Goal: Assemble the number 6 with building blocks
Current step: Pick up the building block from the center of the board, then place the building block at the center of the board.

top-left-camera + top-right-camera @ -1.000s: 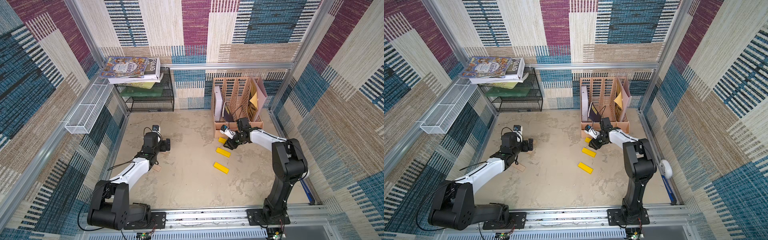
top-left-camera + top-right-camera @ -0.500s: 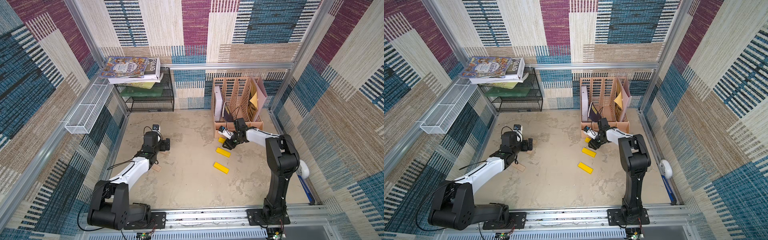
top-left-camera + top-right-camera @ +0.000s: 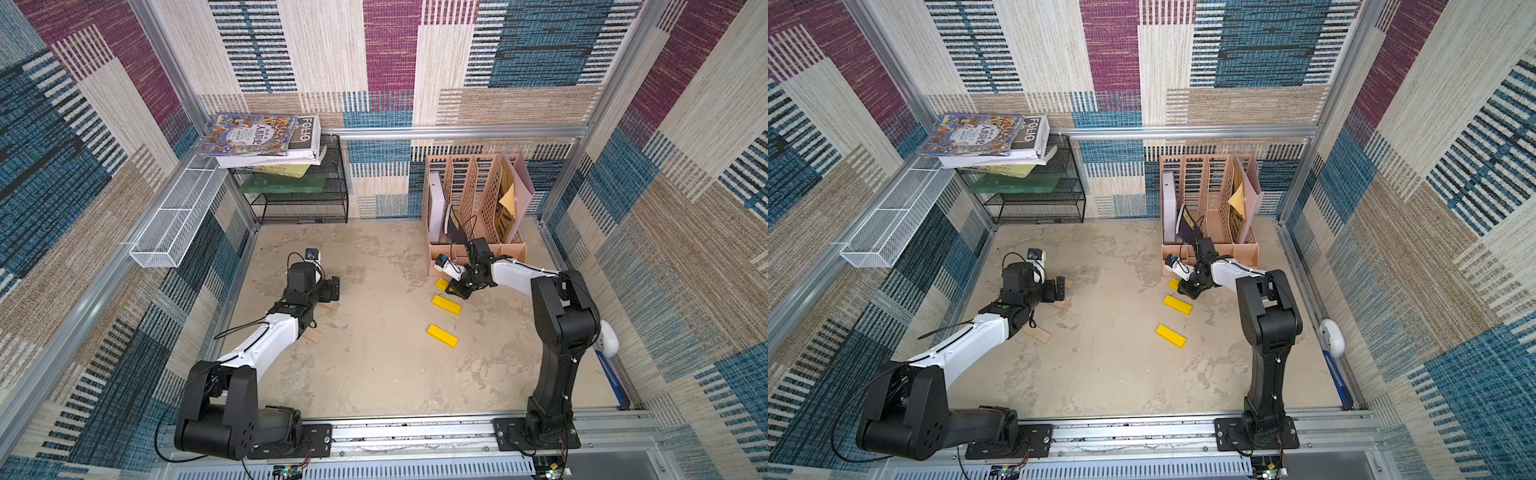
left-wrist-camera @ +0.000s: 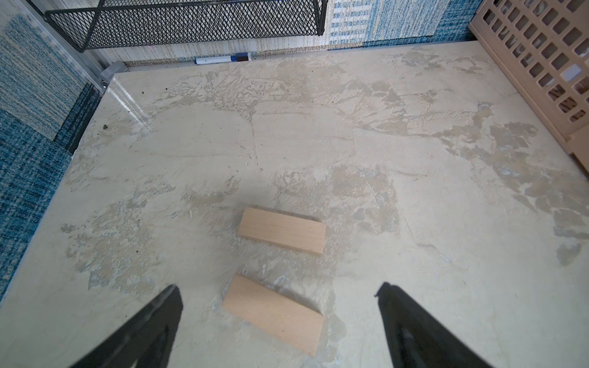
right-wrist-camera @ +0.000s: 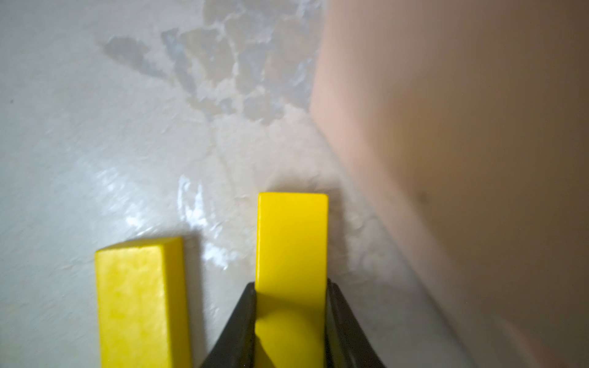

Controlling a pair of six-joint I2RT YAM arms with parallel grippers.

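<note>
Yellow bars: three, bright, flat and rectangular. The rear yellow bar (image 3: 441,284), middle yellow bar (image 3: 446,304) and front yellow bar (image 3: 442,336) lie in a loose row on the right of the table (image 3: 374,374).
Pale wooden bars: two lie flat in the left wrist view, the farther wooden bar (image 4: 282,231) and the nearer wooden bar (image 4: 272,313). The end of another pale bar (image 3: 313,336) shows beside the left forearm in both top views.
Right gripper (image 5: 290,283): clenched on the long sides of the rear yellow bar, just beside the peach file organiser (image 3: 511,249).
Left gripper (image 4: 278,285): released, spread wide over the nearer wooden bar without touching it.
Number 6: not yet built, and every visible bar lies apart from the others.
</note>
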